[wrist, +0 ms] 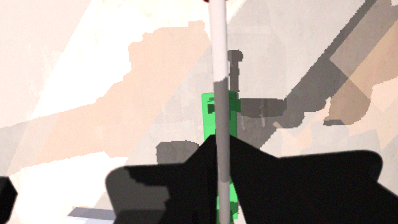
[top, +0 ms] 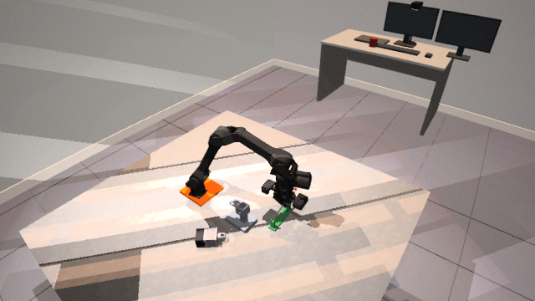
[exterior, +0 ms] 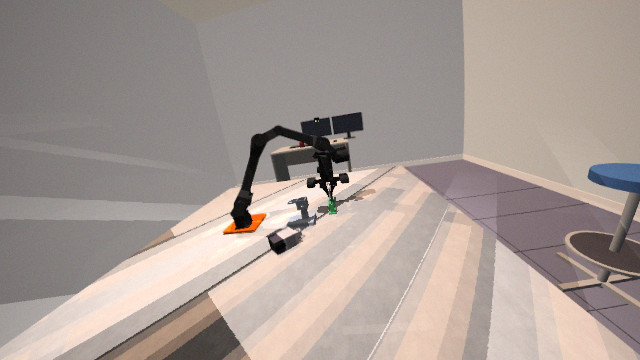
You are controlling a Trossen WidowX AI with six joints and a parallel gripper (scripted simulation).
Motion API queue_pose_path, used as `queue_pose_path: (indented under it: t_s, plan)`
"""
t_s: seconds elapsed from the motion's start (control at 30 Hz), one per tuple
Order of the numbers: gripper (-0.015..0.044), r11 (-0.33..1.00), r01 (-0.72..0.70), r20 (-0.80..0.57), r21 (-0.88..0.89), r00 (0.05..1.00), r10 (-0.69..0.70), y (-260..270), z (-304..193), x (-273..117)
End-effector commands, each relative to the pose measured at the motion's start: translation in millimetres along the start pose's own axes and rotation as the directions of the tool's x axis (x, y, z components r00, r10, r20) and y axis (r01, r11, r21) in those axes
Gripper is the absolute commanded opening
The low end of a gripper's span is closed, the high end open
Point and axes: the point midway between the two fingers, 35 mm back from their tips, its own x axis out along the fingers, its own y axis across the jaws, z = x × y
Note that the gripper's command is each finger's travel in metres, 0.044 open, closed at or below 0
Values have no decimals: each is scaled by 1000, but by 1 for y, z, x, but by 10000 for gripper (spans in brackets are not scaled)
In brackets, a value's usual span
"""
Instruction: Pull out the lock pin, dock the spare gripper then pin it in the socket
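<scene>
The pin [wrist: 219, 55] is a pale rod with a red head at the top edge of the wrist view. It lies lengthwise over the green holder [top: 281, 217] [exterior: 332, 206] [wrist: 210, 122]; whether it touches it I cannot tell. My gripper [top: 287, 205] [exterior: 330, 196] [wrist: 219, 139] points down above the holder, shut on the pin. The grey mount [top: 242, 210] [exterior: 301, 205] stands on its plate, left of the holder in the top view; no pin shows through its socket. The spare gripper [top: 207, 237] [exterior: 284, 239], a dark and light block with a small spigot end, lies on its own on the table.
The arm's base stands on an orange plate [top: 216, 188] [exterior: 258, 223], left of the mount. A desk [top: 334, 39] with monitors stands far behind. A blue stool [exterior: 617, 176] is beyond the table at the right of the exterior view.
</scene>
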Motion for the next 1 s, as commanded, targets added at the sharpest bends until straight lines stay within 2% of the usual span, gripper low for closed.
queue_pose_path:
  t_s: [0.0,0.37,0.97]
  plan:
    - [0,1000,2,0,0,1000,-2,0,1,-9]
    - [0,1000,-2,-1,0,1000,2,0,-1,-7]
    - [0,1000,-1,-6,4,1000,1,-3,-54,-30]
